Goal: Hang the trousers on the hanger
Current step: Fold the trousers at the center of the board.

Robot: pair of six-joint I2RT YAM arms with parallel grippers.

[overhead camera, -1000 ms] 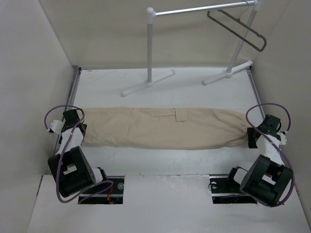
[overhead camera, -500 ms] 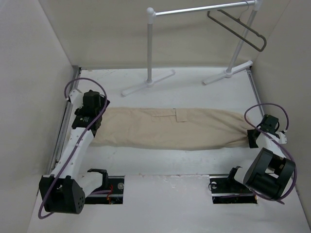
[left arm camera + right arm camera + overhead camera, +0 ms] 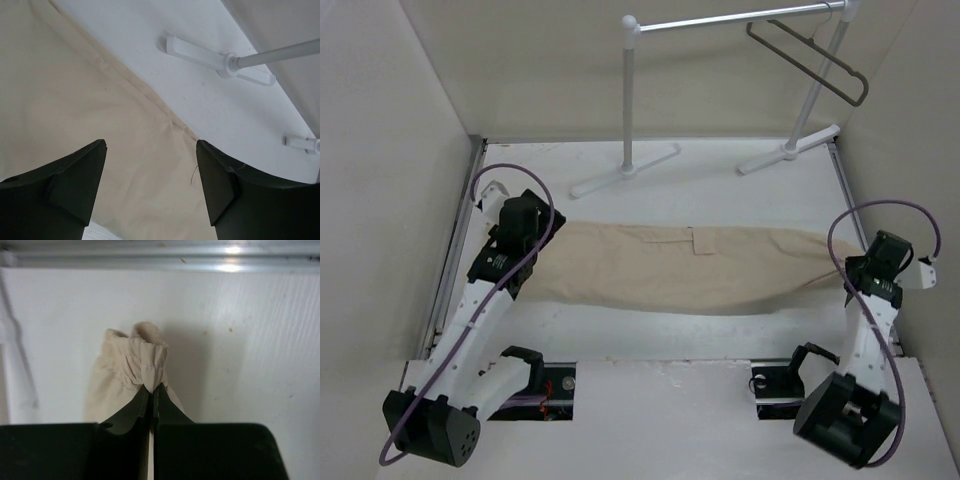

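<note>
right fingers pinch the trousers; left fingers spread, seemingly hovering above.

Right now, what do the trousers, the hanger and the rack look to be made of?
The trousers: soft matte beige woven cloth, likely cotton; it creases and bunches where the right gripper pinches it. The hanger: thin, dark, smooth; plastic or coated metal, unclear. The rack: white tubing with slight sheen, probably painted metal.
</note>
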